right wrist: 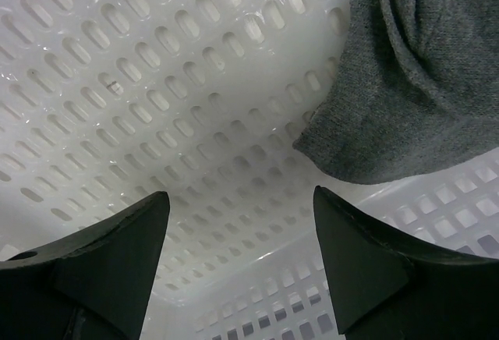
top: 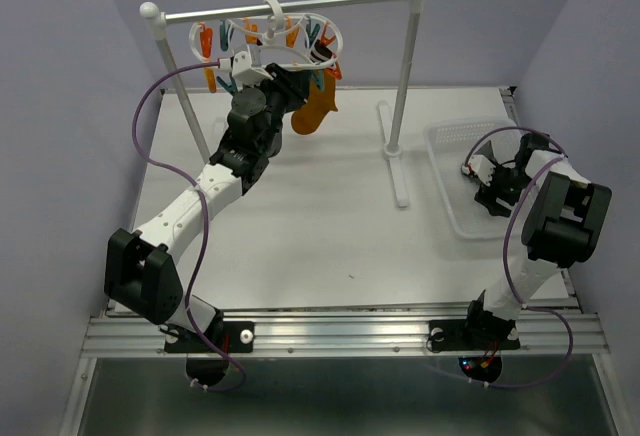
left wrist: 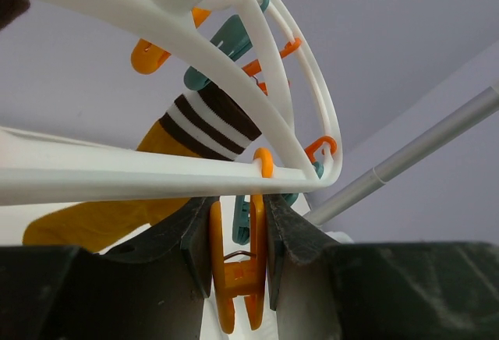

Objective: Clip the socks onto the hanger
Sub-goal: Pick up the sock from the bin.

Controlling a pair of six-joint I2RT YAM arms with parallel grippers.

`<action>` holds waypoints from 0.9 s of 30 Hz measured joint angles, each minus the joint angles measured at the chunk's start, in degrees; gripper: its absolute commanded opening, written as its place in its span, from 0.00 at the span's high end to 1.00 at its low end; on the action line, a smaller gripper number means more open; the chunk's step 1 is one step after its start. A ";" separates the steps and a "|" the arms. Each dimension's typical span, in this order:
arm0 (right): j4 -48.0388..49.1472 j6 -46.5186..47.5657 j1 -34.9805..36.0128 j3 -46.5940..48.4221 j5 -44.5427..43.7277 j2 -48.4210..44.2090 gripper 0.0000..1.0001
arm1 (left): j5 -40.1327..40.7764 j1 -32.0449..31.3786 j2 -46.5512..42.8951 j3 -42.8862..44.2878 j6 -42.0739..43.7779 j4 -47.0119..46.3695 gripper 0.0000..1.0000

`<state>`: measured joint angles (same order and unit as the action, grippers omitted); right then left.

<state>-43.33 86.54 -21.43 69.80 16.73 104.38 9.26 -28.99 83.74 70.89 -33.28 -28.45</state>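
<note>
Clipped to white hanger (left wrist: 156,36) already: one striped mustard sock (left wrist: 210,125). Pinched in left gripper (left wrist: 238,254): an orange clip (left wrist: 238,274). Spread wide inside basket (right wrist: 156,83) beside grey sock (right wrist: 398,83) (not yet grasped): right gripper (right wrist: 242,254). Most clipping left.

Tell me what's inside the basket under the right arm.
A dark grey sock lies on the slotted basket floor, beside the open right pincer. From above, the arm covers much of the basket; other socks may be hidden.

Overhead looks down; wrist cameras close on hanger (left wrist: 156,175), basket (right wrist: 195,83).
</note>
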 measured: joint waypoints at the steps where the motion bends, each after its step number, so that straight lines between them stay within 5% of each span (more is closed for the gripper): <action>1: 0.00 -0.17 -0.04 0.09 0.42 0.00 0.19 | 0.11 -0.04 0.00 0.07 0.07 0.07 1.00; 27: -1.62 -2.58 -0.04 9.07 11.61 2.21 0.22 | 1.97 -0.94 0.00 0.31 0.92 0.52 1.00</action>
<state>-44.95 83.96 -21.47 78.87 28.34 106.59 11.22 -29.93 83.74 71.20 -32.36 -27.92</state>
